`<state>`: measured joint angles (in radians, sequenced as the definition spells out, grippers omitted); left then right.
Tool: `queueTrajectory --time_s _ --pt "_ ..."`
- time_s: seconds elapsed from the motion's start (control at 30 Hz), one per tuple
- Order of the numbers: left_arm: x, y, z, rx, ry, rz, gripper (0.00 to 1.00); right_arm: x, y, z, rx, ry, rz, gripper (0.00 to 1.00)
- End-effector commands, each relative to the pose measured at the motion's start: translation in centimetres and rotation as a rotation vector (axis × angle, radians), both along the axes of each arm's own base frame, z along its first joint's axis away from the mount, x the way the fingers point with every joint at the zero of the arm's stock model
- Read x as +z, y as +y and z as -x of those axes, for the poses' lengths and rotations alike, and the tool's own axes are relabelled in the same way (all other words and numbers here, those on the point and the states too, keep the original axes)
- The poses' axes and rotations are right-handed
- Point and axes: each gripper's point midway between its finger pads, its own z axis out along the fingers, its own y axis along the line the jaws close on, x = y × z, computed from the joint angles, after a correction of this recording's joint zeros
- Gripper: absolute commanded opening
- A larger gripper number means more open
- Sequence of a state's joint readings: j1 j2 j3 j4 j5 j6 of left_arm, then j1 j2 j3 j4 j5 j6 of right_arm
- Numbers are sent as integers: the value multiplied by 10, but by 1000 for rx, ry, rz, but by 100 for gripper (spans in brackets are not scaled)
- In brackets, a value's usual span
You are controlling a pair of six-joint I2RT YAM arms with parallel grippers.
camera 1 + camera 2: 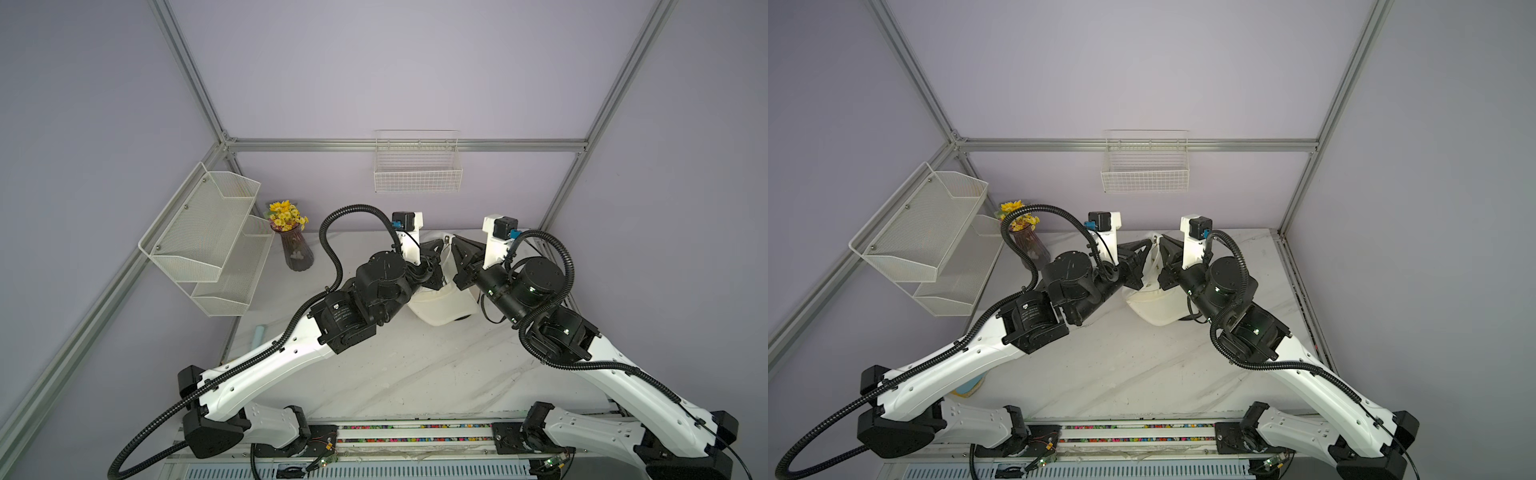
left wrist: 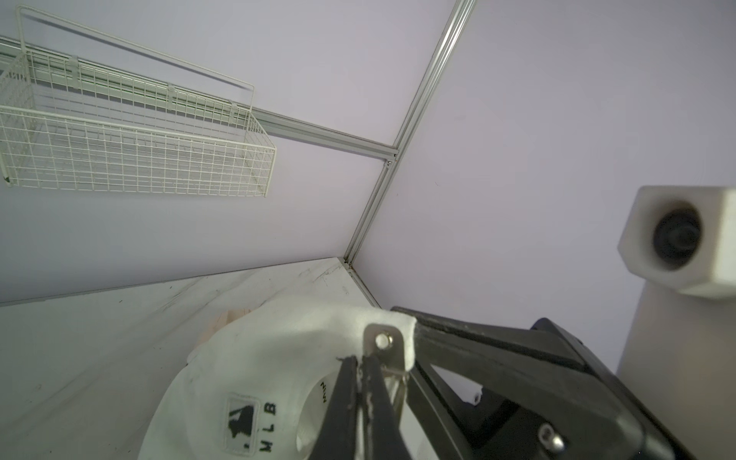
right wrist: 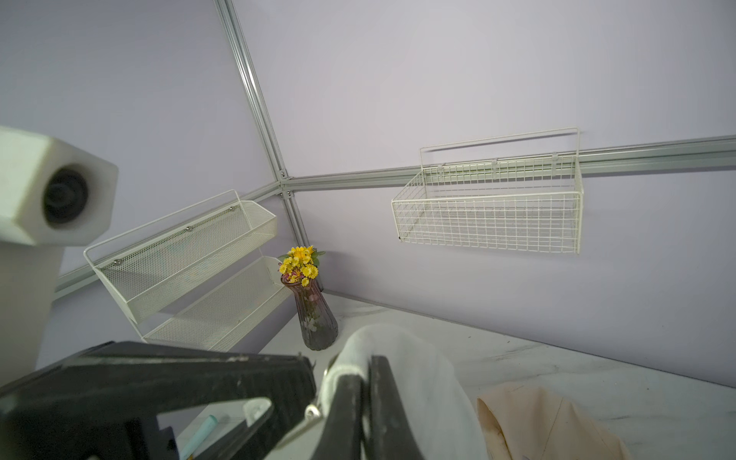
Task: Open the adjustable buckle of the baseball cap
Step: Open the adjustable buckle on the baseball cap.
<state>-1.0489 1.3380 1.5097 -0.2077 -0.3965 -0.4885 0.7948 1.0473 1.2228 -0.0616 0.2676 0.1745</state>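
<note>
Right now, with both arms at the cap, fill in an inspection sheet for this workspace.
Surface: white marble table, grey-veined.
Job's things: white baseball cap, held up by its rear; metal buckle on the strap.
Clutter: vase of yellow flowers; pale teal stick near the table edge; beige cloth-like item.
Grippers: left pincer shut on the strap beside the buckle; right pincer shut on the strap from the opposite side.
Cables: black corrugated conduits loop off both arms.
Surroundings: wire basket on the back wall; two-tier mesh shelf on the side wall.
</note>
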Motion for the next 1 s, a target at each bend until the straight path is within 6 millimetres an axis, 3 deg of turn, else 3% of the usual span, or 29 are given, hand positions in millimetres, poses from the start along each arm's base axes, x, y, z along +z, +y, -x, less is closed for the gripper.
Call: queueTrajectory --time_s 0.0,0.1,0.13,0.17,0.2,0.27,0.33,0.5,0.63,0.87,0.97 --pt "-61 -13 14 -63 118 -150 0 83 -38 15 -71 -188 -276 0" --pt "-53 -11 14 -59 87 -148 0 79 -31 13 -46 -173 -261 0" --pt "-48 -8 15 -52 68 -148 16 78 -30 13 -42 -169 -256 0" --pt "-42 -2 16 -36 46 -148 43 76 -29 13 -37 -164 -248 0" --pt "-35 4 16 -16 19 -149 63 75 -28 13 -35 -160 -242 0" --pt "-23 16 17 19 -29 -146 78 72 -26 12 -27 -152 -226 0" --pt "-11 28 18 54 -78 -152 84 68 -22 12 -14 -144 -212 0" --pt "16 44 25 107 -196 -168 87 58 -12 9 17 -120 -192 0" --pt "29 45 31 145 -301 -206 87 55 -9 9 27 -112 -184 0" --pt "37 4 35 115 -431 -330 83 47 0 5 49 -86 -161 0" --pt "37 -8 31 123 -454 -370 76 44 2 4 55 -79 -154 0"
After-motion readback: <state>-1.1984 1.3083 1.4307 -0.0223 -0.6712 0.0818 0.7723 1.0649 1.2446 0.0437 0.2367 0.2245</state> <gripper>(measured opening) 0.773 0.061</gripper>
